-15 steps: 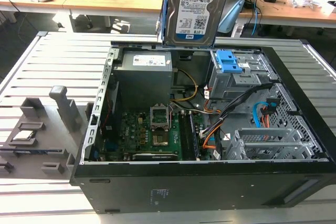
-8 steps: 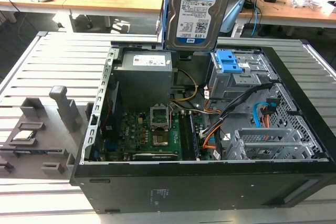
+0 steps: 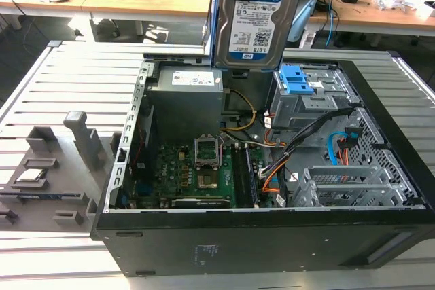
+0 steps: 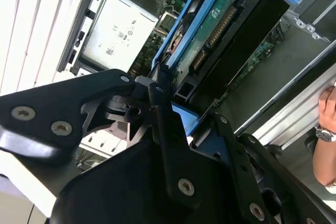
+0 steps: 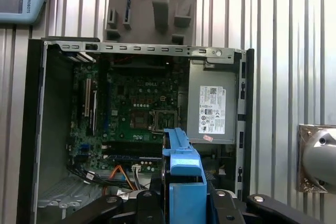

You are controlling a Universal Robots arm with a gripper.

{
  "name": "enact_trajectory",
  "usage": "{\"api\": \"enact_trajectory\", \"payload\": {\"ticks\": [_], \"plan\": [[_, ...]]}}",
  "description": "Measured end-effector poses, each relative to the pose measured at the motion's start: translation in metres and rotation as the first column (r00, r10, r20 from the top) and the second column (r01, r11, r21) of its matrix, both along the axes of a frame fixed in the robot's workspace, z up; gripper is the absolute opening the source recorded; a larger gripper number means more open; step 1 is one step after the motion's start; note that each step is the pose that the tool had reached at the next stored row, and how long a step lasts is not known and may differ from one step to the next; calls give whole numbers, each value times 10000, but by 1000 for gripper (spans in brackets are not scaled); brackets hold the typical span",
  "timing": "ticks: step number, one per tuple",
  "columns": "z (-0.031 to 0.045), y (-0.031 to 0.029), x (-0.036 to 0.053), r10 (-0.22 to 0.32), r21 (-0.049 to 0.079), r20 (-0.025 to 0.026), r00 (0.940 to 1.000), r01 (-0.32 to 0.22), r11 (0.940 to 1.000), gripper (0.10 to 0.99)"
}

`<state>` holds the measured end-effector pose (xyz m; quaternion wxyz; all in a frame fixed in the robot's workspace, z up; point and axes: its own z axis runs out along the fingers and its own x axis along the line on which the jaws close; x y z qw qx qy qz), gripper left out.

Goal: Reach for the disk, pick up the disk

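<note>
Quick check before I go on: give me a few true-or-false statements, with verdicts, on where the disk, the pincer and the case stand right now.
1. The disk hangs in the air above the open computer case. True.
2. The pincer is open and clear of the disk. False: it is shut on the disk's blue bracket.
3. The motherboard is exposed inside the case. True.
4. The small CPU chip lies on the grey tray at the exterior view's right. False: the tray is at the exterior view's left.
</note>
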<state>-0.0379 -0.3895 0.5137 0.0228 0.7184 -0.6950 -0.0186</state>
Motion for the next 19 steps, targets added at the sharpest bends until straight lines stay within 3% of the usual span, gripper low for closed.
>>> {"api": "enact_trajectory", "payload": {"ticks": [17, 19], "plan": [[0, -244, 2, 0, 1, 1, 10000, 0, 10000, 369], [0, -293, 3, 0, 0, 0, 10000, 0, 10000, 369]]}}
